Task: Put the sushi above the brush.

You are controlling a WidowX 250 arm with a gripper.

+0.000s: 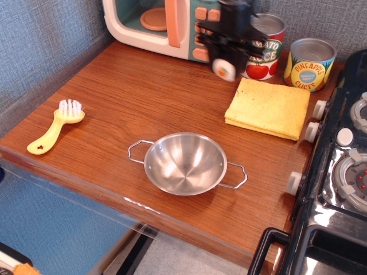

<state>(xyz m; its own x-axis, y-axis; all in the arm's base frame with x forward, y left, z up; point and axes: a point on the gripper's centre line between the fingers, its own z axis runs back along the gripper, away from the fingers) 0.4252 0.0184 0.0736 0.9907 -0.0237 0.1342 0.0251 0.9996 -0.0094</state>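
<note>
While lifted off the table, sushi [224, 69] clamped within pincer [225, 62].

Hand [225, 64] and sushi [223, 69] motion-blurred, microwave [172, 26] top cropped, stove [338, 172] cut off at right

A brown wood counter [143, 97] backs onto grey-blue fabric walls [40, 40]. A black toy stove [338, 195] stands at its right end.
</note>
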